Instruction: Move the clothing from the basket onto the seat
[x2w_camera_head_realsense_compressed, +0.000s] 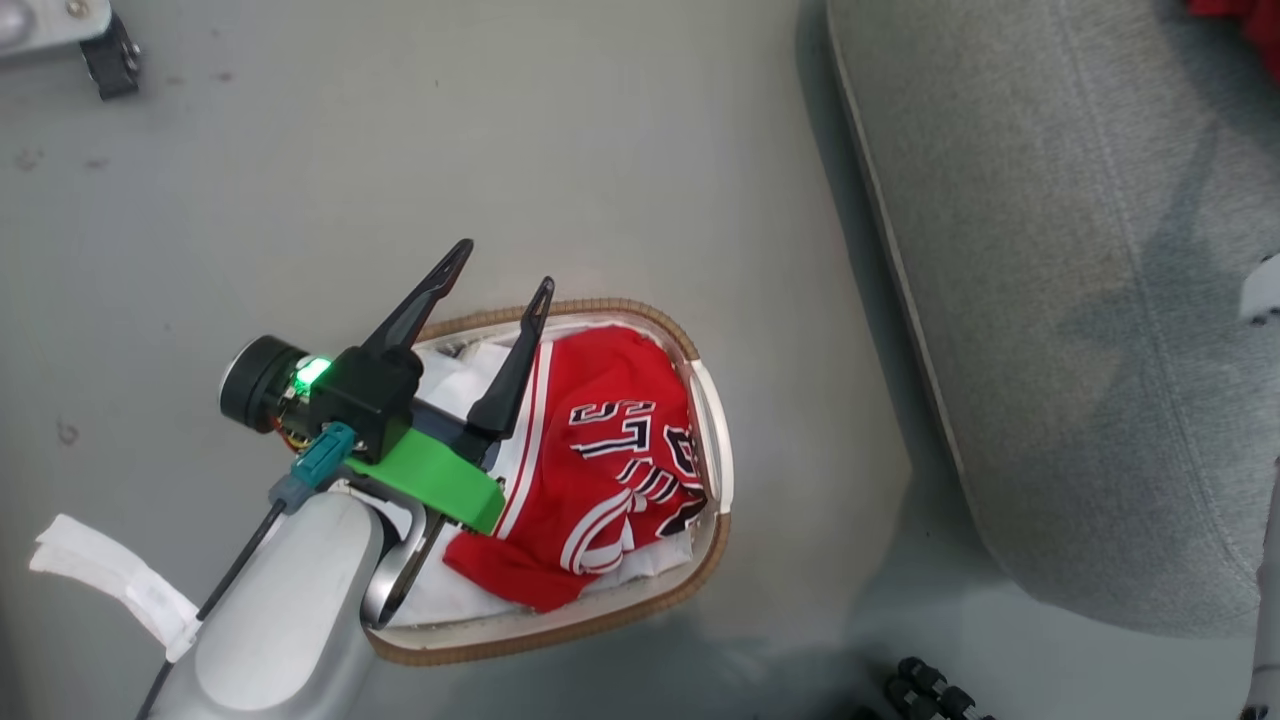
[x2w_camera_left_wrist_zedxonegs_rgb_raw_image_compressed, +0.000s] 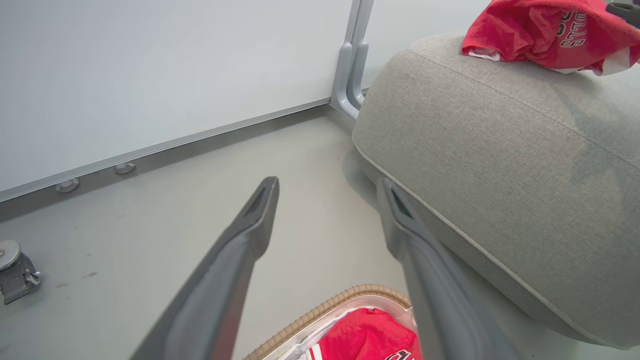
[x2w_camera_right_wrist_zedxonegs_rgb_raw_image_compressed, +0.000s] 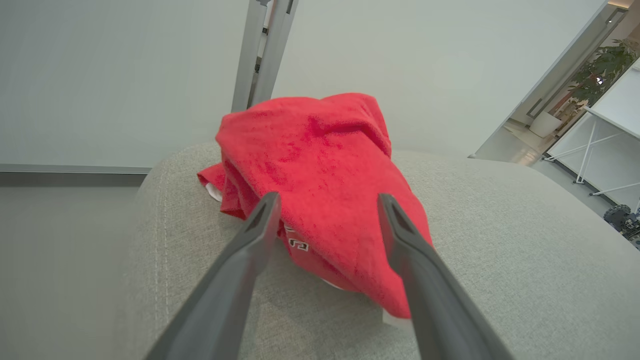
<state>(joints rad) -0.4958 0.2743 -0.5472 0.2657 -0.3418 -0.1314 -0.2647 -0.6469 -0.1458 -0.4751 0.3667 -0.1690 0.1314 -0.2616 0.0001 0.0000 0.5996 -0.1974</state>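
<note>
A red jersey (x2w_camera_head_realsense_compressed: 600, 460) with white trim and block lettering lies crumpled in the white basket (x2w_camera_head_realsense_compressed: 715, 440) with a tan woven rim, on the floor. My left gripper (x2w_camera_head_realsense_compressed: 500, 265) hovers over the basket's left end, open, with nothing between its fingers. The grey seat (x2w_camera_head_realsense_compressed: 1080, 300) stands to the right of the basket. A second red jersey (x2w_camera_right_wrist_zedxonegs_rgb_raw_image_compressed: 320, 180) lies heaped on the seat (x2w_camera_right_wrist_zedxonegs_rgb_raw_image_compressed: 500, 250); my right gripper (x2w_camera_right_wrist_zedxonegs_rgb_raw_image_compressed: 327, 200) is open just before it, its fingers apart on either side of the cloth's near edge. That jersey (x2w_camera_left_wrist_zedxonegs_rgb_raw_image_compressed: 545, 32) also shows in the left wrist view.
A white cloth liner (x2w_camera_head_realsense_compressed: 450, 385) shows under the jersey in the basket. A caster wheel (x2w_camera_head_realsense_compressed: 110, 65) stands at the far left on the grey floor. Dark wheels (x2w_camera_head_realsense_compressed: 930, 690) sit by the bottom edge. A wall and metal post (x2w_camera_left_wrist_zedxonegs_rgb_raw_image_compressed: 352, 65) rise behind the seat.
</note>
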